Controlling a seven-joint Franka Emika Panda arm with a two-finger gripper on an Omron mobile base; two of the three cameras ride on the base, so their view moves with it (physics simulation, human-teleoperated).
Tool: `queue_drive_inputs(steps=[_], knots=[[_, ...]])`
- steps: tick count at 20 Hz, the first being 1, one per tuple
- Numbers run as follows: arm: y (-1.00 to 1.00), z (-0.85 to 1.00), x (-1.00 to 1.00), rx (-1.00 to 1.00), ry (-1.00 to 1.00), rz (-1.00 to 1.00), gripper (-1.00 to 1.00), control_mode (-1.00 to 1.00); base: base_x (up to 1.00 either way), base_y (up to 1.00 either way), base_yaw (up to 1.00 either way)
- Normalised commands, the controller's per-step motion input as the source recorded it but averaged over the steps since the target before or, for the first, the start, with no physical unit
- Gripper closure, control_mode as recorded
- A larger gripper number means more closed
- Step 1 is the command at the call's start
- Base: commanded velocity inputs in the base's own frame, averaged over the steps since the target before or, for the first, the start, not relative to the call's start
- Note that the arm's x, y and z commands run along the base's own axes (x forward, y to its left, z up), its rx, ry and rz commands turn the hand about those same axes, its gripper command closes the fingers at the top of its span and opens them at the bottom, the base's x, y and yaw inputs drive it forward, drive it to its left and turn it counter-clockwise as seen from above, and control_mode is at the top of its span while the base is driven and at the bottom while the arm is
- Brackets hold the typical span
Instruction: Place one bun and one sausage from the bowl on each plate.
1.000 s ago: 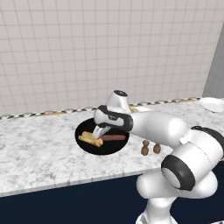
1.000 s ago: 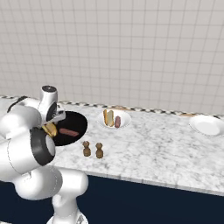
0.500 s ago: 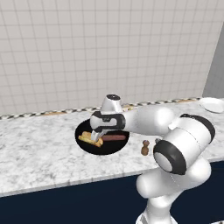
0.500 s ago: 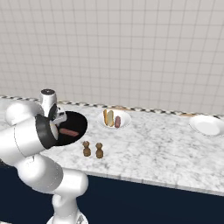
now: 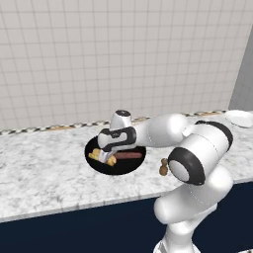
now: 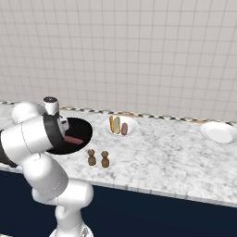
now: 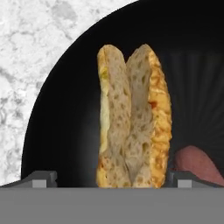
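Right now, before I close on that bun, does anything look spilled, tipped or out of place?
Nothing stands out. The bun lies flat in the bowl between the open gripper tips, beside the sausage. Both shakers stand upright.

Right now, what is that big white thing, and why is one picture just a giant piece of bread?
The white thing is a robot arm. Its gripper is like a hand with two fingers. Two pictures come from cameras behind the arm, one on each side. The third comes from a camera on the hand itself, looking down, so the bun looks huge. That bun lies in a black bowl next to a sausage. The fingers are open, one on each side of the bun, holding nothing yet. On the counter one white plate already has a bun and a sausage. Another plate has no food. Two little brown shakers stand in front.
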Motion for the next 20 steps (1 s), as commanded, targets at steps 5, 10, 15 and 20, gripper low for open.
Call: queue_drive_inputs(steps=[5,10,15,20], knots=[[0.08,-0.31,0.13,0.00,0.05,0.00,-1.00,-1.00,0.00,0.00,0.00],[0.00,-0.02,0.08,0.00,0.00,0.00,-1.00,-1.00,0.00,0.00,0.00],[0.00,-0.19,0.04,0.00,-0.03,0.00,-1.00,-1.00,0.00,0.00,0.00],[0.00,-0.07,0.05,0.00,-0.15,0.00,-1.00,-1.00,0.00,0.00,0.00]])
